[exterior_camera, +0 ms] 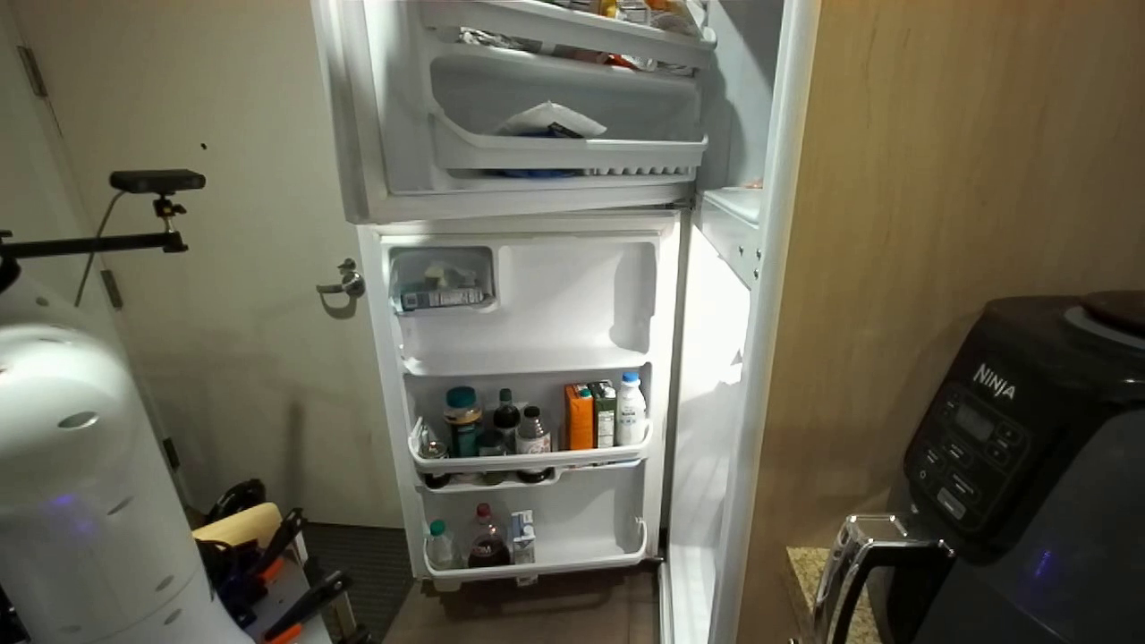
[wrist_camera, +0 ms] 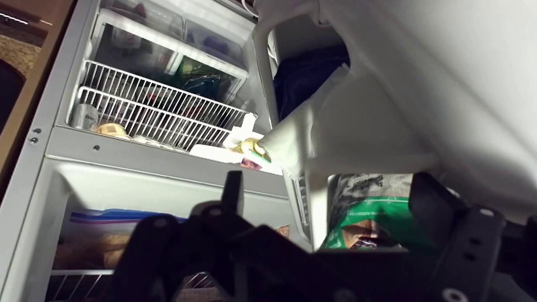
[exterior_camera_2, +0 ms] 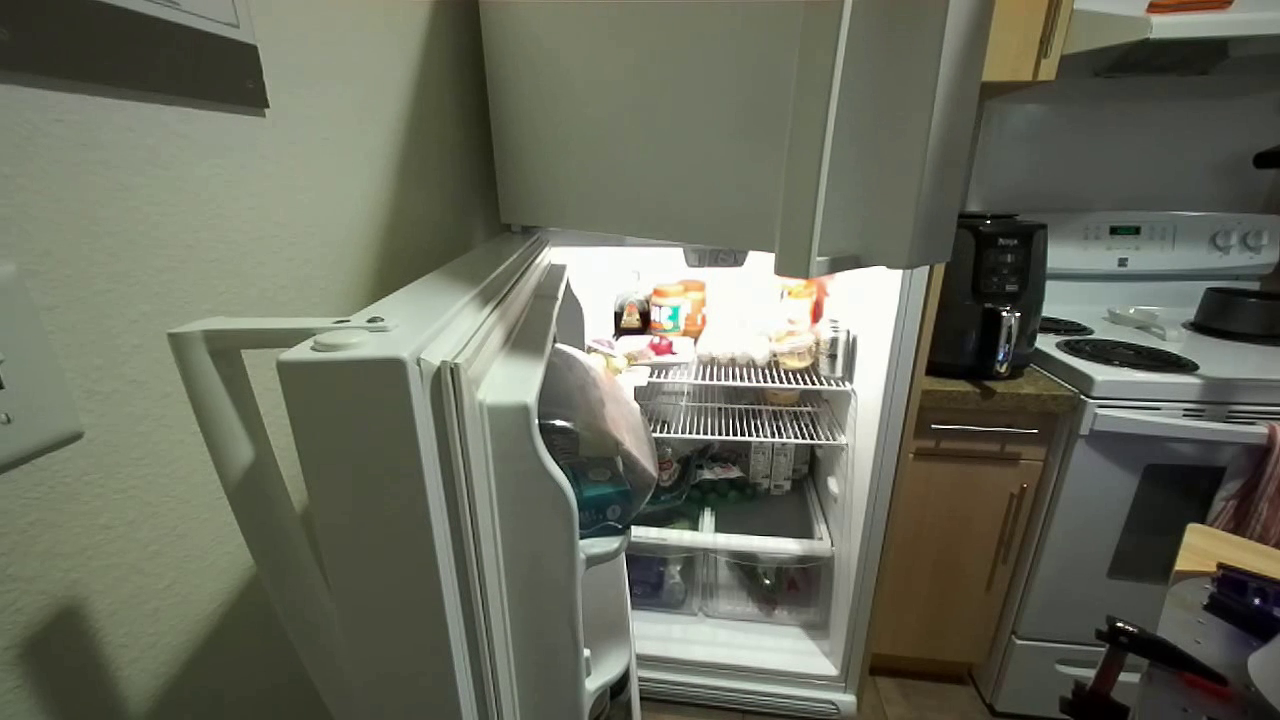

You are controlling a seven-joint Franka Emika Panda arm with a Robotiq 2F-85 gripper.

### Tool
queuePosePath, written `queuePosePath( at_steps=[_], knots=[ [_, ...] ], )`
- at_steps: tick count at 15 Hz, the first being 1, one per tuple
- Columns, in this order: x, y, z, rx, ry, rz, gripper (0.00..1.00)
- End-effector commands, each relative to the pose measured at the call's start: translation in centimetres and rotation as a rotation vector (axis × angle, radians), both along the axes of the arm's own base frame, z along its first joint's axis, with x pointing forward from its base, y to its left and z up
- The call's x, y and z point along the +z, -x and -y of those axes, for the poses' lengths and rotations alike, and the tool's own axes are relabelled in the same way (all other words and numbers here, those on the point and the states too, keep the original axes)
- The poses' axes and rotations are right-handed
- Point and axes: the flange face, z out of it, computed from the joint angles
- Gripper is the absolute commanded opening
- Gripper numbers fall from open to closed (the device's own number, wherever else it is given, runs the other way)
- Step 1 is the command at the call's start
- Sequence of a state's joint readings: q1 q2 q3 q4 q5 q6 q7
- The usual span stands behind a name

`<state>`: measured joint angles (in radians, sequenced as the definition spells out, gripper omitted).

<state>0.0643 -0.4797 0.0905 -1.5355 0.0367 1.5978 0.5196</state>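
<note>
My gripper (wrist_camera: pixel 328 179) shows dark in the wrist view, whose picture stands upside down. Its two black fingers are spread wide apart with nothing clasped between them. Nearest the fingers is the white door shelf frame (wrist_camera: pixel 317 201), seen in the gap. Behind that frame is a green and white printed bag (wrist_camera: pixel 377 209), close to the right-hand finger in the picture; I cannot tell whether they touch. A zip bag (wrist_camera: pixel 113 243) with a blue seal lies in the freezer compartment beyond the left-hand finger. The gripper is out of both exterior views.
The fridge door (exterior_camera_2: pixel 380 500) and freezer door (exterior_camera_2: pixel 650 120) stand open. Bottles and cartons fill the fridge door shelf (exterior_camera: pixel 537 461). Wire shelves (exterior_camera_2: pixel 740 425) bear food. A black air fryer (exterior_camera_2: pixel 985 290) stands beside the fridge. The white arm (exterior_camera: pixel 80 483) shows at an exterior view's edge.
</note>
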Motion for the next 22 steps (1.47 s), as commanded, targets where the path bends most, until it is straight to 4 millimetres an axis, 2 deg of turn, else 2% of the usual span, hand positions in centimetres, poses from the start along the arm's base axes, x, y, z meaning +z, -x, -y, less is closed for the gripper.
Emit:
queuePosePath(
  at_steps=[1,7,11,16,22],
  knots=[
    [-1.8,1.8,-0.2,0.007,0.012,-0.038,1.0],
    [-2.0,1.8,-0.3,-0.016,0.018,-0.016,1.0],
    [-3.2,0.9,1.4,-0.06,0.005,-0.029,1.0],
    [-5.2,-0.9,4.7,-0.134,-0.013,-0.054,1.0],
    [-6.7,-2.0,6.4,-0.203,-0.017,-0.057,1.0]
  ],
)
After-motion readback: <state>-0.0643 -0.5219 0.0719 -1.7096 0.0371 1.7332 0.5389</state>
